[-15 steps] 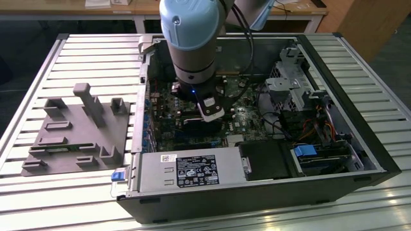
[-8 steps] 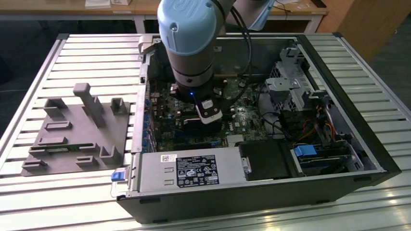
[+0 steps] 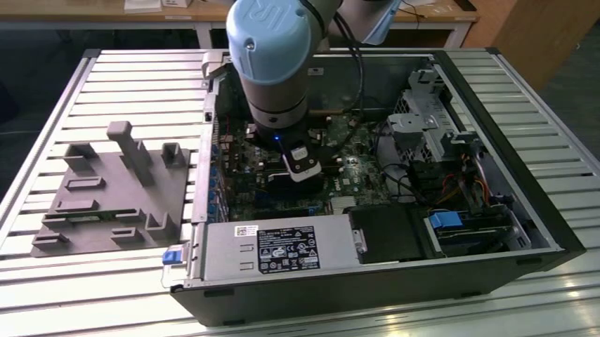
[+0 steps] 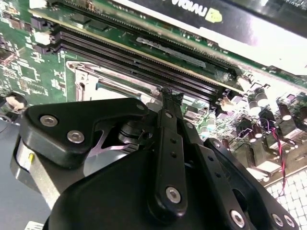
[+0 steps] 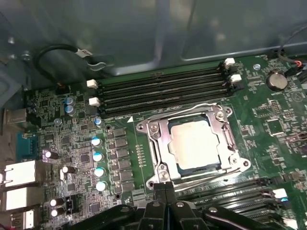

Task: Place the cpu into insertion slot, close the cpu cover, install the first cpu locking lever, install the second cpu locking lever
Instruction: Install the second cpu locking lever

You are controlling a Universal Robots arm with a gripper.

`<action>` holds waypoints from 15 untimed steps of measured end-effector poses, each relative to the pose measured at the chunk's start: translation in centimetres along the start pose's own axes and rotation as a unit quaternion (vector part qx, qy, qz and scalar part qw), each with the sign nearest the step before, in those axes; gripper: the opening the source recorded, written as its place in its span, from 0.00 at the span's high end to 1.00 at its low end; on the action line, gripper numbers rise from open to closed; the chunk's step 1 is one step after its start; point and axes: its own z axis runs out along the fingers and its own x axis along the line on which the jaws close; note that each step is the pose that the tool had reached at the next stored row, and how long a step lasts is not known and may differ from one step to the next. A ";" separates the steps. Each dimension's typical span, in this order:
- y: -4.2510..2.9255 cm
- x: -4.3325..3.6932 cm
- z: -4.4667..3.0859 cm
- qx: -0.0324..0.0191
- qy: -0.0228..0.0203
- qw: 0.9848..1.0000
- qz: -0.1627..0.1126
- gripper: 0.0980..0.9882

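Slatted white metal table [image 3: 539,112], open black computer case [image 3: 375,281] lying on its side at centre to 3 o'clock, grey moulded fixture tray [image 3: 103,203] at 9 o'clock, apart from the case

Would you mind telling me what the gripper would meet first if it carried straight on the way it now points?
Probably the cpu cover, at the frame edge nearest the gripper. The cover lies down over the cpu, just ahead of the fingertips; depth is unclear.

A robotics lab or workshop bench here: an opened desktop computer case [image 3: 487,239] lies on a slatted aluminium table [image 3: 56,126], a grey fixture plate [image 3: 112,193] beside it, with wooden desks [image 3: 187,15] lining the background.
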 end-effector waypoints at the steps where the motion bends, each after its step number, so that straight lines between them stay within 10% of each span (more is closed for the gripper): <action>1: 0.03 0.07 0.09 0.000 0.000 1.000 -0.001 1.00; 15: 0.04 0.62 0.46 0.000 0.001 1.000 -0.003 1.00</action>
